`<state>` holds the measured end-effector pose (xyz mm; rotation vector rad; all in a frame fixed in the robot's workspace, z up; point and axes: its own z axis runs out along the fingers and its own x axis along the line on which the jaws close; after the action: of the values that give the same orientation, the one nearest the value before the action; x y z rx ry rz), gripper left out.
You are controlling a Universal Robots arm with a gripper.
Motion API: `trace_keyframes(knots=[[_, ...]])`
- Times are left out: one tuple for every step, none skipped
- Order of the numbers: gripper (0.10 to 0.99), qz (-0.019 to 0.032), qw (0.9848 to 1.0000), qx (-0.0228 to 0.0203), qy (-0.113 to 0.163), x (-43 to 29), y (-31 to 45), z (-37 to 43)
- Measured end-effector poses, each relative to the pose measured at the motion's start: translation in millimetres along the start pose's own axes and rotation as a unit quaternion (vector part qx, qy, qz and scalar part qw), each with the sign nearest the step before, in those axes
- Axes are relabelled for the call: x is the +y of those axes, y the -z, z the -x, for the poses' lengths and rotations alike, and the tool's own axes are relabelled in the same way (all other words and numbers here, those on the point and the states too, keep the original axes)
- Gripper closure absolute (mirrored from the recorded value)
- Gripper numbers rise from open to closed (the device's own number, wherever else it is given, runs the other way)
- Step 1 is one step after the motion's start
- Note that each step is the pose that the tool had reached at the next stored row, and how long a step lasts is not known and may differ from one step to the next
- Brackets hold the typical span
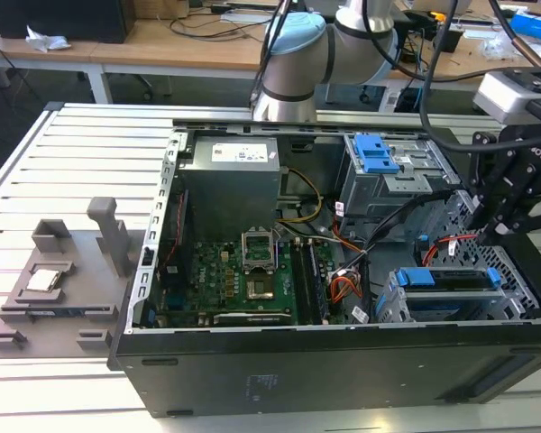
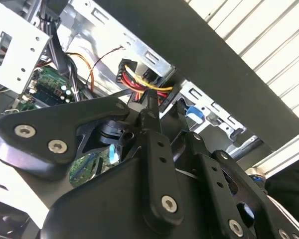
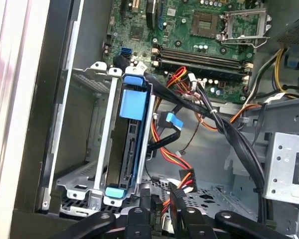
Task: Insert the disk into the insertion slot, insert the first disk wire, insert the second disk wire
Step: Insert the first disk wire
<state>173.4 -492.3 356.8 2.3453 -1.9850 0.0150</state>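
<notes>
The disk (image 3: 131, 149), a drive in a bright blue carrier, sits inside the insertion slot (image 3: 84, 181), a silver perforated cage. In the exterior view the disk (image 1: 451, 281) and the cage (image 1: 389, 305) are at the case's lower right. My gripper (image 3: 159, 195) hangs just behind the disk's rear edge, its fingers a narrow gap apart and still open around a red, yellow and black disk wire (image 3: 187, 180) close to its dark plug. That plug (image 2: 128, 69) shows beyond the gripper (image 2: 150, 103). A red cable strand (image 1: 451, 242) runs to the gripper (image 1: 498, 221); I cannot tell whether it is the first disk wire.
A thick black cable bundle (image 3: 224, 129) crosses the case beside the cage, and a blue plug (image 3: 169, 121) hangs near the disk. A taller grey cage with a blue clip (image 1: 376, 153) stands behind. The motherboard (image 1: 243, 280) and a grey fixture (image 1: 63, 280) lie toward the exterior view's left.
</notes>
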Motion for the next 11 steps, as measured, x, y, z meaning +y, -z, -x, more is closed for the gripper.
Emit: trace_keyframes(knots=[[0.788, 0.0003, 1.0000, 0.0027, 0.002, -2.8, -1.1, 0.8], [0.788, 0.0006, 1.0000, 0.0052, 0.004, -4.8, -1.7, 1.1], [0.788, 0.0013, 1.0000, 0.0090, 0.004, -5.6, -2.2, 1.1], [0.788, 0.0019, 0.9999, 0.0127, 0.004, -6.1, -2.6, 1.0], [0.788, 0.0021, 0.9999, 0.0140, 0.004, -6.2, -2.7, 1.0], [0.788, 0.0022, 0.9999, 0.0141, 0.004, -6.3, -2.7, 1.0], [0.788, 0.0022, 0.9999, 0.0141, 0.004, -6.2, -2.7, 1.0], [0.800, 0.0022, 0.9999, 0.0141, 0.004, -6.2, -2.7, 1.0], [0.800, 0.0022, 0.9999, 0.0141, 0.004, -6.3, -2.7, 1.0], [0.867, 0.0022, 0.9999, 0.0144, 0.004, -6.2, -2.6, 1.0], [0.914, 0.0022, 0.9999, 0.0143, 0.004, -6.2, -2.6, 1.0]])
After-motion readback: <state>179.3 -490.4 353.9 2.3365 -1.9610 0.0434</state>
